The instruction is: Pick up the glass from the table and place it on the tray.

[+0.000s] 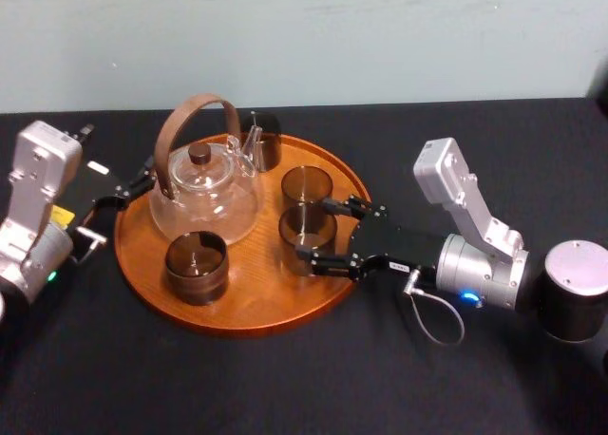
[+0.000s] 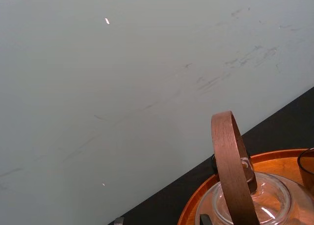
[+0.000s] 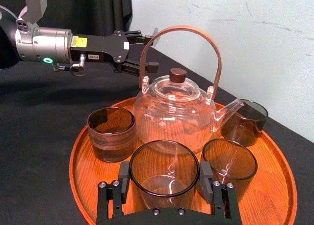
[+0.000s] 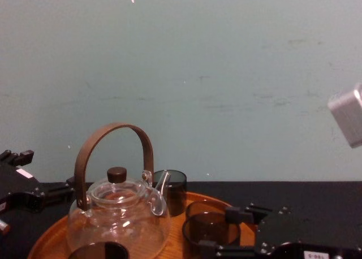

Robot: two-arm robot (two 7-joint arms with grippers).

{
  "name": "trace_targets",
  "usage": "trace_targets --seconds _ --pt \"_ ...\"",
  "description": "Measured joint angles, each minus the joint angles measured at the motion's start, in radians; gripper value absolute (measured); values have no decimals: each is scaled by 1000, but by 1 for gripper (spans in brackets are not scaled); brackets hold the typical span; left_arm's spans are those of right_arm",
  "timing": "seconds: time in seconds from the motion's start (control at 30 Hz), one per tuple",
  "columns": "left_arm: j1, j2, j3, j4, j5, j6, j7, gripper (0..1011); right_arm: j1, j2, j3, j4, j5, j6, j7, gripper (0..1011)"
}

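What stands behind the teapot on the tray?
A dark glass, near the spout, at the tray's far rim; the spout covers part of it. The right gripper straddles a front glass; the left gripper is beside the tray.

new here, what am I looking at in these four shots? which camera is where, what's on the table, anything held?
This is a two-armed robot with a gripper on each arm. One camera looks down from its head, one looks across from its chest, and one sits on each wrist. On the black table lies a round wooden tray carrying a glass teapot and four glasses. The right gripper is closed around one glass on the tray, beside three other glasses. The left gripper hangs open by the teapot's handle.
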Motion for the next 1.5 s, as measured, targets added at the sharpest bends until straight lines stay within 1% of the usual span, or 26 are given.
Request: trace_targets --seconds 0.4,0.7,1.17,1.5 --pt "0 0 0 0 0 0 0 1001 24 -27 -21 42 -5 -3 6 874" --pt "0 0 0 0 0 0 0 1001 30 -42 -36 54 -4 -3 12 874" --pt "0 0 0 0 0 0 0 1001 43 -66 -47 87 4 -11 19 874" --pt "0 0 0 0 0 0 0 1001 53 -76 -51 114 6 -16 23 874"
